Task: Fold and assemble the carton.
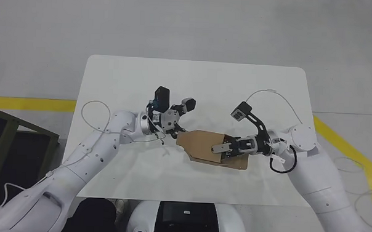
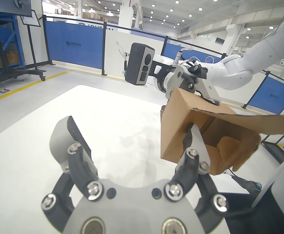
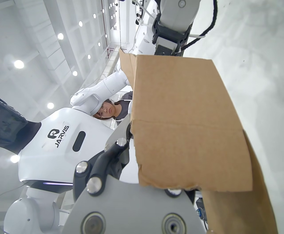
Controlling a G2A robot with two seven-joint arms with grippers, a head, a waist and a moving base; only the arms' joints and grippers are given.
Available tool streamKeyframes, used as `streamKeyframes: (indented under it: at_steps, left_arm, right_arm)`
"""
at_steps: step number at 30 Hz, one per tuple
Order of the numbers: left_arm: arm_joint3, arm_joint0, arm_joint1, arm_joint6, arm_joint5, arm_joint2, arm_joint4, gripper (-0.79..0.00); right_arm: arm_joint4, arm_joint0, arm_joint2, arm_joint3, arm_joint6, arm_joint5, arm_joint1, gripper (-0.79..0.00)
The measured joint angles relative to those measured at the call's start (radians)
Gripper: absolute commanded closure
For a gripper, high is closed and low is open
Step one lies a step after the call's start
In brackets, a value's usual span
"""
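Fingers (image 2: 74,135) of the left gripper (image 2: 132,124) are spread wide, one pad touching the carton (image 2: 177,124) at its side wall; the right gripper (image 1: 222,147) pinches its top panel. Over the middle of the white table (image 1: 113,82) the brown carton is half formed, flaps loose. Pushing with one pad could skew the wall or pull it from that pinch

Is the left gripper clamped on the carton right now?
No, the left gripper has its fingers wide apart, one against the carton wall, the other over the bare table.
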Motion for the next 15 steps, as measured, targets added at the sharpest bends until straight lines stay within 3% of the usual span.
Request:
streamKeyframes:
  at_steps: [15]
  left_arm:
    - [-0.008,0.027,-0.014,-0.019,-0.009,-0.047,0.028,-0.785]
  right_arm:
    - [0.006,-0.004,-0.003,0.002,-0.001,0.002,-0.002,0.000]
